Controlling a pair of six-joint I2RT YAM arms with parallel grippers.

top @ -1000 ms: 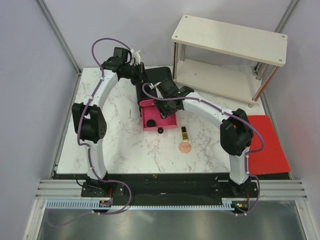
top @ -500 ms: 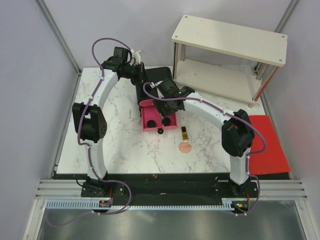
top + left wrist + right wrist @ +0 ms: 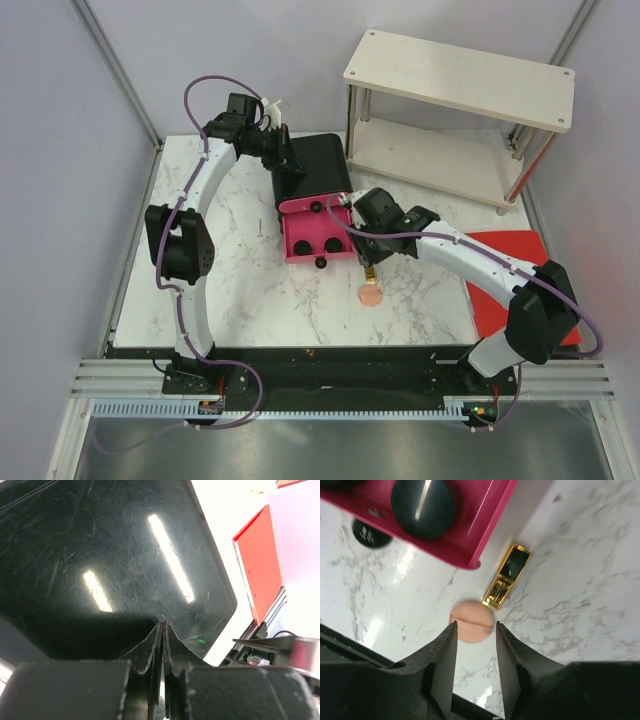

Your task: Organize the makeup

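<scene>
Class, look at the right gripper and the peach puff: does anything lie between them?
Nothing visible does. The right gripper hangs open over the peach puff; the gold-black tube only lies against the puff's edge.

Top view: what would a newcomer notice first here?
A bright pink drawer, pulled out of the black box at centre, holds two black jars. Just right of it, the right gripper hangs open over a peach puff and a gold tube.
</scene>
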